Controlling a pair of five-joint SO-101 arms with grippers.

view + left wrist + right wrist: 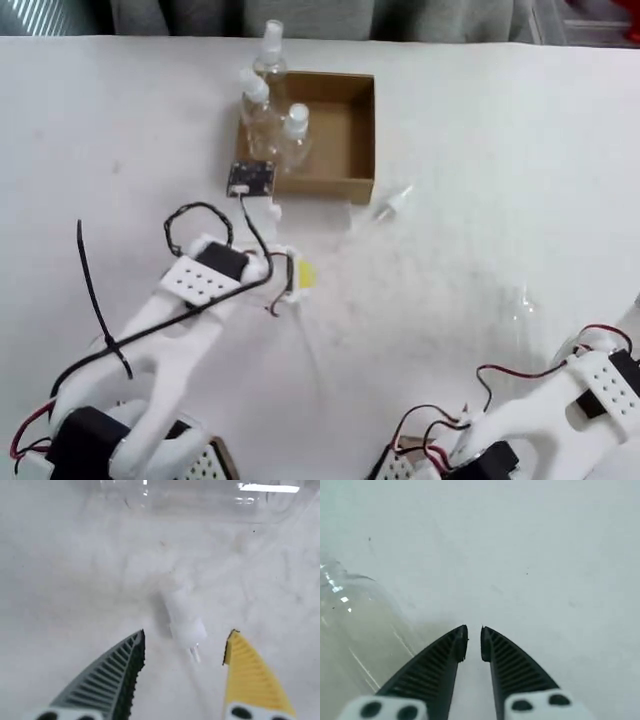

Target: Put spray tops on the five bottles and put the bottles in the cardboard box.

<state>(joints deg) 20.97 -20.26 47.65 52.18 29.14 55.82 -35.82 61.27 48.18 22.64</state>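
A small white plastic spray top (182, 622) is seen lying on the white table (500, 120) between the parted fingers of the left gripper (185, 636); the right gripper (474, 642) is seen clenched, empty, beside a clear plastic bottle (350, 630).

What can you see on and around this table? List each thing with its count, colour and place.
cardboard box: one, brown, far middle of the table.
capped bottles: three, clear with white spray tops, upright at the box's left side; the rearmost may stand behind it.
loose spray tops: two, white, one lying right of the box, one on the table between the left hand's fingers.
lying bottles: two, clear, one beside the right hand, one beyond the left hand.
table: one, white.
left hand: one, grey and yellow fingers, open.
right hand: one, black fingers, shut, over bare table.
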